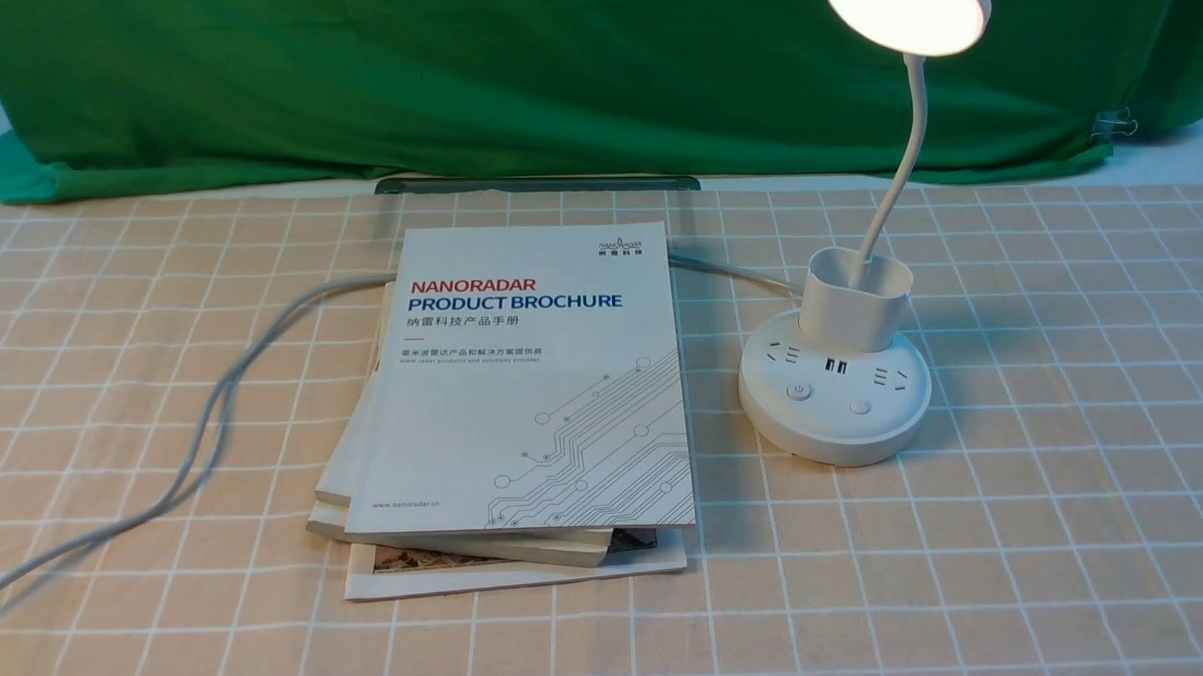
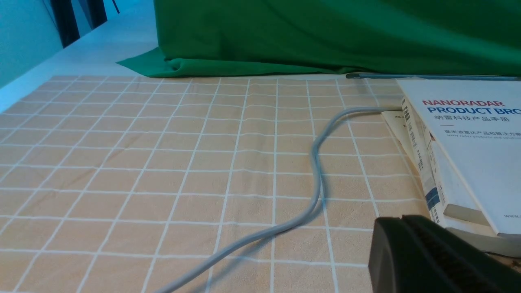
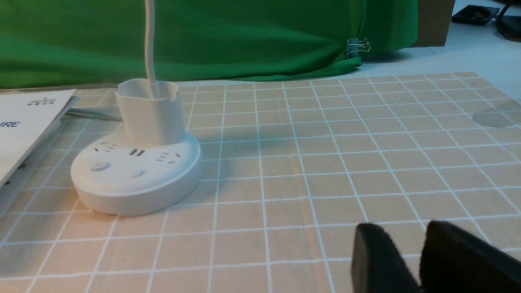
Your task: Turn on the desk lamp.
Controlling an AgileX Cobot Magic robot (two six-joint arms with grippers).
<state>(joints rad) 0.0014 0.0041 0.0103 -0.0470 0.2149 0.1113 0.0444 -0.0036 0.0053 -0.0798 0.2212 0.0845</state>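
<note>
The desk lamp (image 1: 835,370) stood just right of the brochure stack (image 1: 524,401), its head glowing, so the switching looked done. Left jaws seemed closed, right jaws slightly parted; only withdrawal remained.

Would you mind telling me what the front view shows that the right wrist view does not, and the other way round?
Only the front view shows the desk lamp's glowing disc head, the full brochure stack and the grey cable snaking off to the left.

Only the right wrist view shows the right gripper, its dark fingertips slightly apart, low over the cloth away from the lamp.

Both show the lamp's round base with its two buttons, the cup holder, the checked tablecloth and the green backdrop.
</note>
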